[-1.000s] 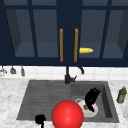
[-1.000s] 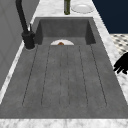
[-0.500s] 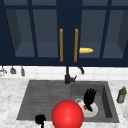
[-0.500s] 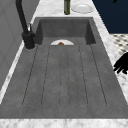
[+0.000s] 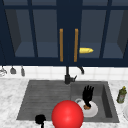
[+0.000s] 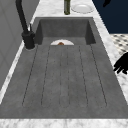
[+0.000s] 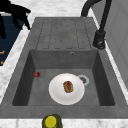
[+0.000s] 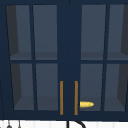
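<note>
The right hand [image 5: 88, 96] hangs in front of the sink basin with its matte black fingers straight and fanned apart, pointing up toward the cabinet, clamped on nothing. Beyond the hand lies a round, smooth white plate [image 5: 92, 112] on the basin floor, and on the plate's middle sits a small, lumpy brown piece of food [image 7: 68, 86]; the hand does not touch it. Just beside the plate, on the faucet side, is the small round metal drain [image 7: 83, 79], and a tiny red bit [image 7: 37, 74] lies near the basin's front wall. The sink [image 5: 37, 100] is rough, speckled dark grey stone, with a ribbed draining board to the hand's left. Behind the hand rises a slim black faucet [image 5: 67, 75] with a curved spout.

A large glossy red ball [image 5: 67, 115] sits to the hand's lower left, overlapping the plate's rim. The left hand [image 5: 40, 119] hovers further left, at the sink's front edge, fingers bunched; whether they are curled shut cannot be told. To the right hand's right, on the marbled white worktop [image 5: 10, 92], stands a green bottle [image 5: 121, 95] with a yellow cap. Above, behind the navy glass-paned cabinet doors with brass bar handles [image 8: 61, 97], lies a yellow bullet-shaped object [image 8: 86, 104].
</note>
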`<state>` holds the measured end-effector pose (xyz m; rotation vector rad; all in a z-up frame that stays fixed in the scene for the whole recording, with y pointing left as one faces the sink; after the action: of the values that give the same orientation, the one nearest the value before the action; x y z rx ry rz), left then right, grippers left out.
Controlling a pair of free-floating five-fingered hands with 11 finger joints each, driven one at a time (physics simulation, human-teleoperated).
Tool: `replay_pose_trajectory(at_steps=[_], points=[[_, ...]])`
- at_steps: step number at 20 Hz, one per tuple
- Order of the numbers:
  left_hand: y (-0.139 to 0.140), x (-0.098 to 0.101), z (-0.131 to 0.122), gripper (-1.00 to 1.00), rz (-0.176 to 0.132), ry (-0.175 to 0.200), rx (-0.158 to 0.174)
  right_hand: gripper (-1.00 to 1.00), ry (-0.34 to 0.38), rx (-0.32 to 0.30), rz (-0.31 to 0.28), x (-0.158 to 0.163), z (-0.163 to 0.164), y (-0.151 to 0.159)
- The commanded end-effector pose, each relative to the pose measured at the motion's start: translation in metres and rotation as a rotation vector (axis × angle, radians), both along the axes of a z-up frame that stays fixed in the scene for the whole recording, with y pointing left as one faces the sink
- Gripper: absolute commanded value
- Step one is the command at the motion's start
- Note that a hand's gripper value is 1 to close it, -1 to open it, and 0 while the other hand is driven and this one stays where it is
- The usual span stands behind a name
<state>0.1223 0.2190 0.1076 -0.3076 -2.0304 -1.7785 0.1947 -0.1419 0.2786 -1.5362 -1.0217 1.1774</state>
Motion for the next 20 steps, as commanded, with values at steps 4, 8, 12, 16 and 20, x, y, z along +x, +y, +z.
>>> replay_pose_trajectory(at_steps=[4,8,12,16,20], points=[[0.000,0.000,0.000,0.00,0.000,0.000,0.000,-1.00,-0.095,-0.042,0.101,0.030,-0.040,-0.001],[0.000,0.000,0.000,0.00,0.000,0.000,0.000,-1.00,-0.130,-0.003,0.170,0.035,-0.055,-0.002],[0.000,0.000,0.000,0.00,0.000,0.000,0.000,-1.00,-0.121,0.035,0.211,0.048,-0.065,-0.002],[0.000,0.000,0.000,0.00,0.000,0.000,0.000,-1.00,-0.117,0.058,0.228,0.066,-0.071,-0.002],[0.000,0.000,0.000,0.00,0.000,0.000,0.000,-1.00,-0.117,0.032,0.250,0.086,-0.078,-0.001]])
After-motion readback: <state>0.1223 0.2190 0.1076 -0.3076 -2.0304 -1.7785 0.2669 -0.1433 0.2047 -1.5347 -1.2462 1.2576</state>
